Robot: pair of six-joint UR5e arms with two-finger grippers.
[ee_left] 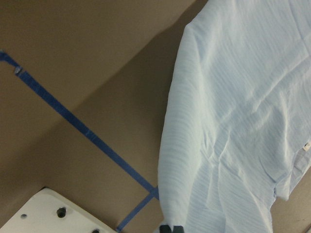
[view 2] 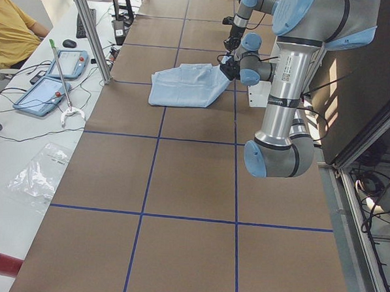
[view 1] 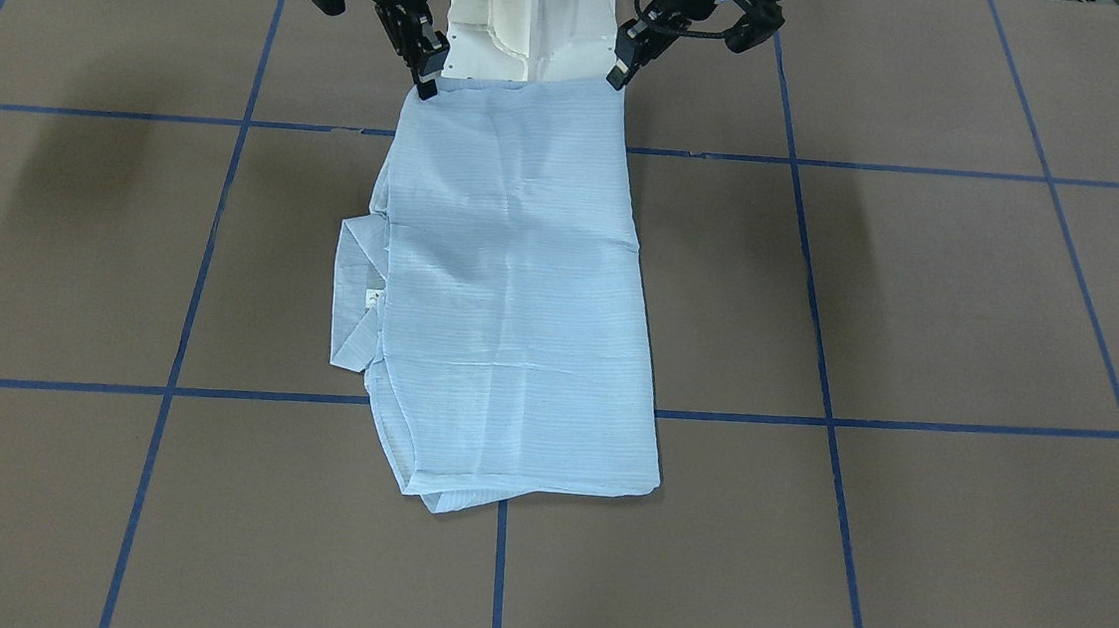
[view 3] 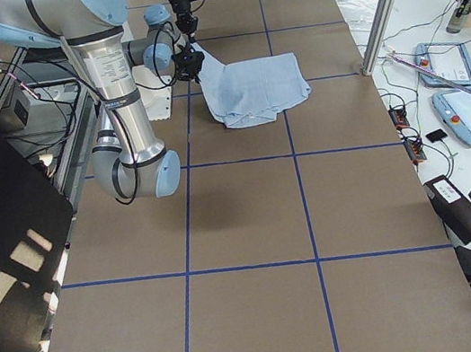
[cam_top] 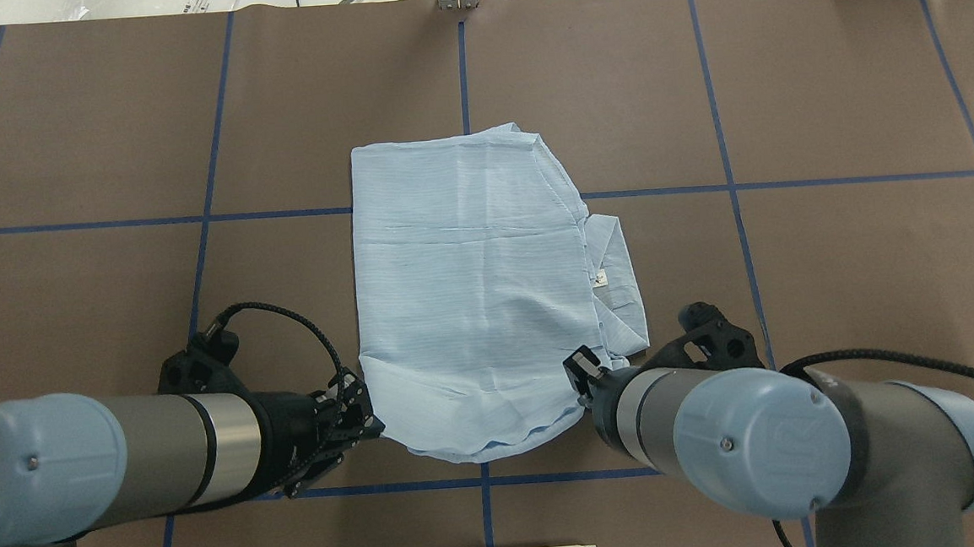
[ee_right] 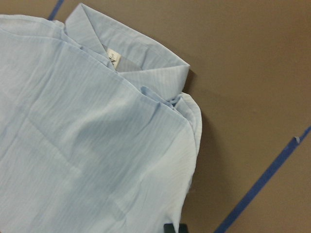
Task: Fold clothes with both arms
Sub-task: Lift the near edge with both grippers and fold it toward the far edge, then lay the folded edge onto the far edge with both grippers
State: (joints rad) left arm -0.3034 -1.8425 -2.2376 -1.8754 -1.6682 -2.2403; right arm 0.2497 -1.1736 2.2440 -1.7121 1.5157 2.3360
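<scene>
Pinching shirt [view 1: 511, 300] near-edge corners: left gripper [view 1: 619, 79], right gripper [view 1: 427, 87]

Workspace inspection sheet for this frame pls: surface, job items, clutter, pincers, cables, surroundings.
surface: brown table with a blue tape grid.
job's things: shirt partly folded at centre; collar sticks out on the robot's right; near edge lifted.
clutter: nothing seen.
pincers: left pincer and right pincer each shut on a near corner of the shirt.
cables: black cable loop at the left wrist, off the cloth; second cable trails the right arm.
surroundings: white pedestal behind the shirt; side bench with teach pendants; seated person in yellow.
</scene>
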